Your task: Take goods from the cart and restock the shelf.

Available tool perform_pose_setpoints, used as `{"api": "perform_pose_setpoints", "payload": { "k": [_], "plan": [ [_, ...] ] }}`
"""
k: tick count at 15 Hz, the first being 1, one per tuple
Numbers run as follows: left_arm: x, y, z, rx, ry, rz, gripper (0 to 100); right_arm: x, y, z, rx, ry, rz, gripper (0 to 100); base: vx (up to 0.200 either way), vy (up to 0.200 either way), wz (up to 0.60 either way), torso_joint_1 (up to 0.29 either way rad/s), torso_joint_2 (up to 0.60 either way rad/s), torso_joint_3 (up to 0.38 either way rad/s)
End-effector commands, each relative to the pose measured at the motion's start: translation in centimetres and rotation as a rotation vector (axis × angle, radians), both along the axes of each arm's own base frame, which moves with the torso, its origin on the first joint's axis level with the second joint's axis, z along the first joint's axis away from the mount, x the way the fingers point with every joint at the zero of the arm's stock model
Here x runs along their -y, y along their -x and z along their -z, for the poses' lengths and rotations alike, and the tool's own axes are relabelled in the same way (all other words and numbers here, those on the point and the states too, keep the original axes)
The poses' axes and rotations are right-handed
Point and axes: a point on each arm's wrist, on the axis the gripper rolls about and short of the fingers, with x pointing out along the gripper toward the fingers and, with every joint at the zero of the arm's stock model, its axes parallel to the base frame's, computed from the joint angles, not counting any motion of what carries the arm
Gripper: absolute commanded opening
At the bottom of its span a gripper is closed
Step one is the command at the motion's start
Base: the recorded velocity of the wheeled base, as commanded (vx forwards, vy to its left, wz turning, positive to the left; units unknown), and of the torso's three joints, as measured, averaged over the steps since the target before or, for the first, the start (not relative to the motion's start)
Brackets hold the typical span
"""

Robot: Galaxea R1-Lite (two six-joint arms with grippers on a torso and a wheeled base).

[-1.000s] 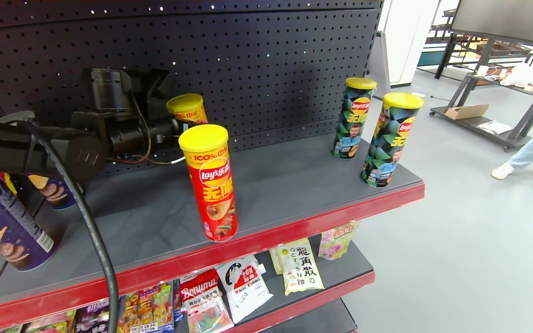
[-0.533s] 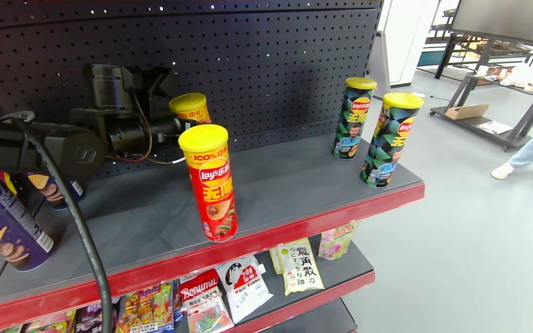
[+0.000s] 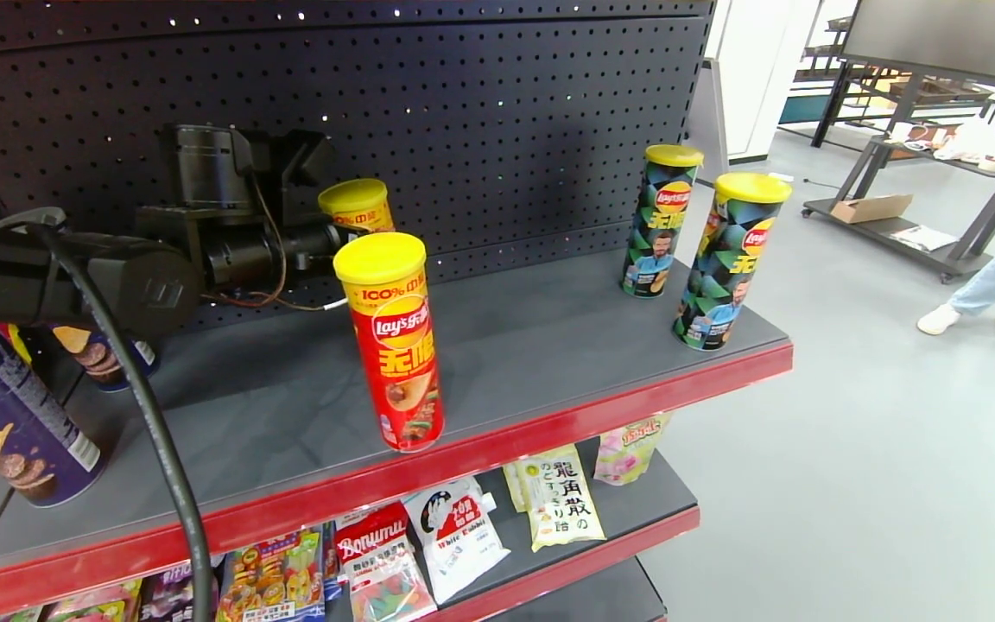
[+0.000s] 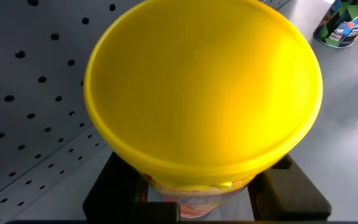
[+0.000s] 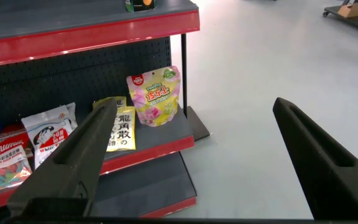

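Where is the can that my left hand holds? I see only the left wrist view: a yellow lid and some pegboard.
Observer: The left hand holds the can at the back of the top shelf, close to the pegboard.
Operator: What stands near it?
Observer: A red can stands upright in front of it, near the shelf's red edge.
Operator: And the right hand?
Observer: The right hand is open and low, facing bags on a lower shelf.
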Motion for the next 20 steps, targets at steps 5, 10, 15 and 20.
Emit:
{"api": "perform_pose_setpoints", "payload": {
  "k": [5, 10, 15, 20],
  "plan": [
    [0.1, -0.2, 0.3, -0.008, 0.001, -0.001, 0, 0.0, 0.0, 0.0, -0.001, 0.001, 0.000, 100, 0.000, 0.000, 0.00, 0.000, 0.00, 0.000],
    [0.0, -0.2, 0.5, -0.012, -0.002, 0.001, 100, 0.0, 0.0, 0.0, -0.001, 0.001, 0.000, 100, 0.000, 0.000, 0.00, 0.000, 0.00, 0.000],
    [-0.3, 0.6, 0.1, -0.009, -0.002, -0.005, 100, 0.0, 0.0, 0.0, -0.001, 0.001, 0.000, 100, 0.000, 0.000, 0.00, 0.000, 0.00, 0.000],
    [-1.3, 2.3, 0.4, -0.037, -0.007, -0.018, 100, 0.0, 0.0, 0.0, -0.001, 0.001, 0.000, 100, 0.000, 0.000, 0.00, 0.000, 0.00, 0.000]
  ]
}}
